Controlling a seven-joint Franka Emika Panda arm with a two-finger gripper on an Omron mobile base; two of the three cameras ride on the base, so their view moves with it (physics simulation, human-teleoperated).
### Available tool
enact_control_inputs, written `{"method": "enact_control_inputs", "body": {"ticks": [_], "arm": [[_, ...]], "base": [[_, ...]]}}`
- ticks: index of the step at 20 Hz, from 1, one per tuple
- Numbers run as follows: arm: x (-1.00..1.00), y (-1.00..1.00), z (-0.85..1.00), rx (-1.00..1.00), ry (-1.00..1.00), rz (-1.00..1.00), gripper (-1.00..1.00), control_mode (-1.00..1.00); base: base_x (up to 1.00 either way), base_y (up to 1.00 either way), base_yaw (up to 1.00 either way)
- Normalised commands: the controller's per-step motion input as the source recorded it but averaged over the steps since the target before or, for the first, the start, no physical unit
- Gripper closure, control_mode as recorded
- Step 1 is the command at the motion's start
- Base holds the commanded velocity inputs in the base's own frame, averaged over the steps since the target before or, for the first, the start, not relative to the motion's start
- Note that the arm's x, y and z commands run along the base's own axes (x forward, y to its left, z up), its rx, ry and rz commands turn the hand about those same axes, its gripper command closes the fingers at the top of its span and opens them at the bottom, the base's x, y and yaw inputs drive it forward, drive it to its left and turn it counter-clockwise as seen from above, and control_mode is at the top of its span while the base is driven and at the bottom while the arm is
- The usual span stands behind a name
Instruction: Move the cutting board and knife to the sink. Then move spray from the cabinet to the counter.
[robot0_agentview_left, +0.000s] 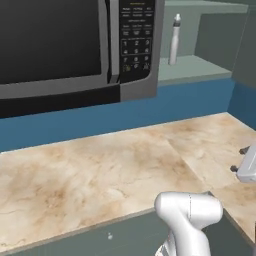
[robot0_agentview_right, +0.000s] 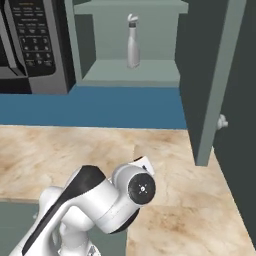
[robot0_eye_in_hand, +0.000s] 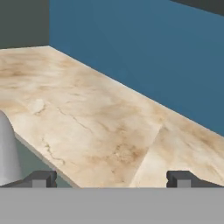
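**Open pincer low over the counter, spray bottle on the cabinet shelf**

In the hand view the pincer (robot0_eye_in_hand: 112, 178) stands wide open with nothing between its two small dark fingertips (robot0_eye_in_hand: 43, 178). It looks low across the beige marbled stone counter (robot0_eye_in_hand: 87, 118), which has brownish veins and a light front edge. Beyond the counter rises a plain blue back wall (robot0_eye_in_hand: 144, 57).

From the base views, the white arm with dark joints (robot0_agentview_right: 100, 200) is folded low in front of the counter edge. Above and behind it, a small grey spray bottle with a narrow neck and trigger nozzle (robot0_agentview_right: 132, 41) stands upright on the pale green shelf of an open wall cabinet (robot0_agentview_right: 130, 74). The cabinet's dark door (robot0_agentview_right: 210, 80) hangs open to the right. Left of the cabinet hangs a dark microwave with a grey keypad panel (robot0_agentview_left: 75, 45). The pale grey object (robot0_agentview_left: 247, 165) at the right edge of the left base view is the open pincer, held over the counter.
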Motion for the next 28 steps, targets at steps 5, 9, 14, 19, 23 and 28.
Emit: {"method": "enact_control_inputs", "body": {"ticks": [5,9,14,19,23,28], "arm": [[0.0,0.0,0.0,0.0,0.0,0.0,-1.0,1.0],[0.0,0.0,0.0,0.0,0.0,0.0,-1.0,1.0],[0.0,0.0,0.0,0.0,0.0,0.0,-1.0,1.0],[0.0,0.0,0.0,0.0,0.0,0.0,-1.0,1.0],[0.0,0.0,0.0,0.0,0.0,0.0,-1.0,1.0],[0.0,0.0,0.0,0.0,0.0,0.0,-1.0,1.0]], "base": [[0.97,0.0,0.55],[1.0,0.06,0.45],[1.0,0.09,0.34],[1.0,0.04,0.15],[0.73,0.14,0.0],[0.06,0.0,0.01]]}}
